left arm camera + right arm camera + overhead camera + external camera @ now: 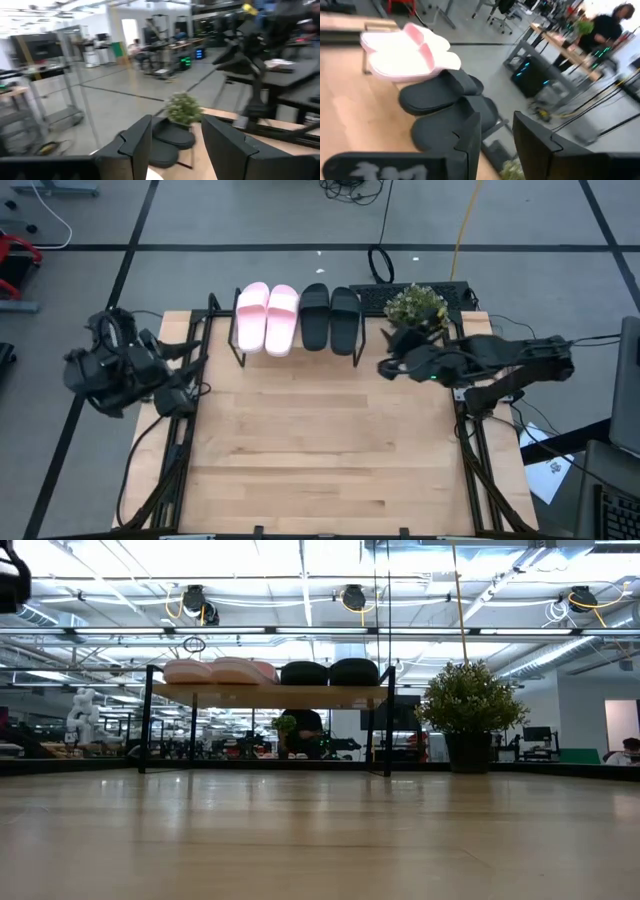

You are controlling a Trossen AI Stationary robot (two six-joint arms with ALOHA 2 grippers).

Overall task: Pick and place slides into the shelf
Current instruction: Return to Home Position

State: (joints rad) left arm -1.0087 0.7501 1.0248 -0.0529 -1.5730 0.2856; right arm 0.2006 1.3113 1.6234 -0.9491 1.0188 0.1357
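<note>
Low view is the harsh one – the ceiling lights (250,558) are blown out white, so the plant (468,700) and the shelf (270,695) read dark against them, and the table (320,840) picks up a pale sheen. From above the light is flat and even, hardly any shadow on the wood. In the right wrist view the pink slides (410,62) glare nearly white — the left wrist view washes out along its upper part too

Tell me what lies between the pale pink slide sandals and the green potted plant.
The two matte black slide sandals, on the light wooden shelf; the high view shows this.
</note>
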